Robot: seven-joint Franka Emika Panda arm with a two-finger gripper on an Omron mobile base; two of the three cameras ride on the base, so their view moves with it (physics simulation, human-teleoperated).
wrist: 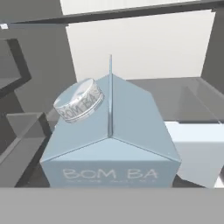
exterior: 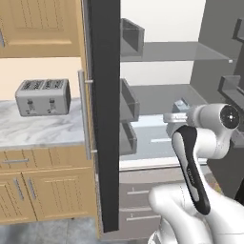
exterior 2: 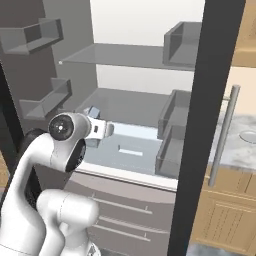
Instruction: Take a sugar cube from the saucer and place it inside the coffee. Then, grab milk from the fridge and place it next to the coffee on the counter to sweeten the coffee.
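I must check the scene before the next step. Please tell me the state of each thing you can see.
fridge: doors open
milk: upright on a fridge shelf, cap on
gripper: at the milk; open or shut cannot be told
toaster: upright on the marble top

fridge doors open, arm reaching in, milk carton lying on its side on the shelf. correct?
Not quite. The milk stands upright: the hand view looks down on its peaked top and round cap, with the printed front face below. The rest holds: the fridge is open and the arm reaches in toward the shelf, as both base views show.
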